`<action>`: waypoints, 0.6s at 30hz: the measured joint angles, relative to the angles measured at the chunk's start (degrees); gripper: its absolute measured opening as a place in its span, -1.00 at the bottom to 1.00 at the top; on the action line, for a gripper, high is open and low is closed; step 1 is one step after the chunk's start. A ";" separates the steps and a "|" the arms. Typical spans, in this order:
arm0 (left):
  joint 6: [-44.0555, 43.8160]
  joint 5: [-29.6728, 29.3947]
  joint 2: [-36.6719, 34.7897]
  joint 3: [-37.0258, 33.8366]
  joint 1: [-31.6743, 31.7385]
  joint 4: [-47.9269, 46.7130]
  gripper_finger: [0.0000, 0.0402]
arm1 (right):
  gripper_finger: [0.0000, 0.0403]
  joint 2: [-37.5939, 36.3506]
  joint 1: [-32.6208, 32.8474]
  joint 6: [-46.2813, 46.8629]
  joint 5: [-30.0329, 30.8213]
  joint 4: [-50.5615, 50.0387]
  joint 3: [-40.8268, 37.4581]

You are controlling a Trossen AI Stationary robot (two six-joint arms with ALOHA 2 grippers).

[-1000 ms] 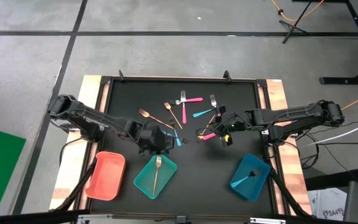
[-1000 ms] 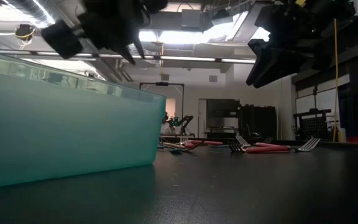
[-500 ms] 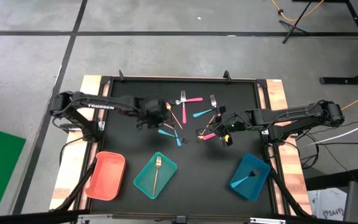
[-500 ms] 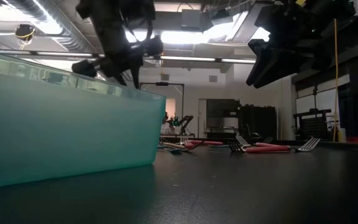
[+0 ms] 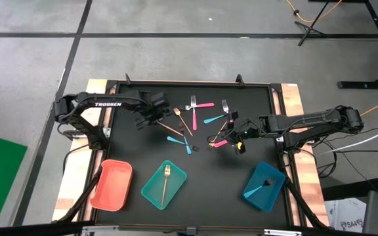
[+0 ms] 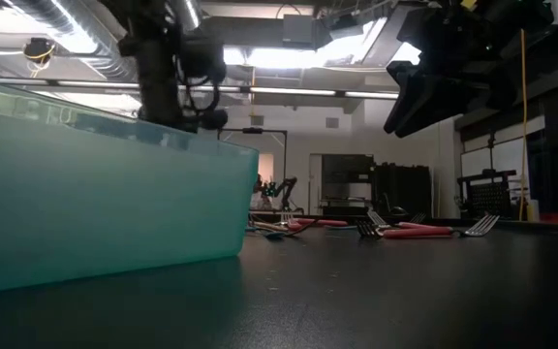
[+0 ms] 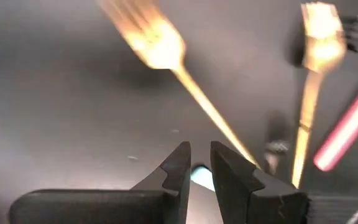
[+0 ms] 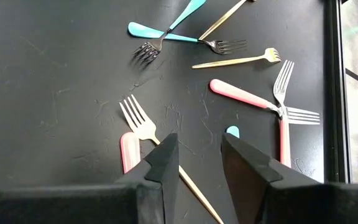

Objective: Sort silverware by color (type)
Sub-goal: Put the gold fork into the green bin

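Fingers of the left gripper (image 7: 199,163) stand slightly apart, empty, above a gold fork (image 7: 166,59) left of the silverware pile (image 5: 202,121) on the desk (image 5: 130,147). Right gripper (image 8: 194,155), part open and empty, hovers at the pile's right edge.

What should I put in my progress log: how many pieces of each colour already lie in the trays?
Gold: 1, the gold fork in the teal tray
Light blue: 1, the light-blue-handled piece in the blue tray
Pink: 0, the red tray holds nothing
Total: 2
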 joint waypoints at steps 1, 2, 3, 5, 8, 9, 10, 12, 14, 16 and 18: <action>-1.27 0.05 0.02 -0.87 0.22 0.41 -0.72 | -0.44 0.00 -0.02 0.00 0.00 0.00 0.00; -1.81 0.05 0.04 -1.58 0.43 0.95 -0.72 | -0.44 0.00 0.00 0.00 0.00 0.00 0.00; -2.42 0.09 0.03 -2.28 0.62 1.66 -0.72 | -0.44 0.00 0.00 0.00 0.00 0.00 0.00; -3.88 0.13 0.02 -3.94 0.85 2.98 -0.72 | -0.44 0.00 -0.02 0.00 0.00 0.00 0.00; -6.54 -0.18 0.04 -6.14 0.86 6.91 -0.72 | -0.44 0.00 -0.02 0.00 0.00 0.00 0.00; -7.21 -0.52 0.04 -6.73 0.84 8.29 -0.72 | -0.44 0.00 0.00 0.00 0.00 0.00 0.00; -7.60 -0.64 0.04 -7.33 0.85 9.24 -0.72 | -0.44 0.00 -0.01 0.00 0.00 0.00 0.00; -8.17 -0.65 0.04 -8.48 1.11 10.92 -0.72 | -0.44 0.00 -0.02 0.00 0.00 0.00 0.00; -9.47 -1.12 0.04 -9.43 1.15 12.93 -0.72 | -0.44 0.00 0.00 0.00 0.00 0.01 0.00; -10.59 -2.04 0.04 -10.23 1.21 13.88 -0.72 | -0.44 0.00 -0.02 -0.02 0.00 0.02 0.00; -10.64 -2.96 0.04 -10.79 1.21 15.42 -0.72 | -0.44 0.00 0.00 0.00 0.00 0.02 0.00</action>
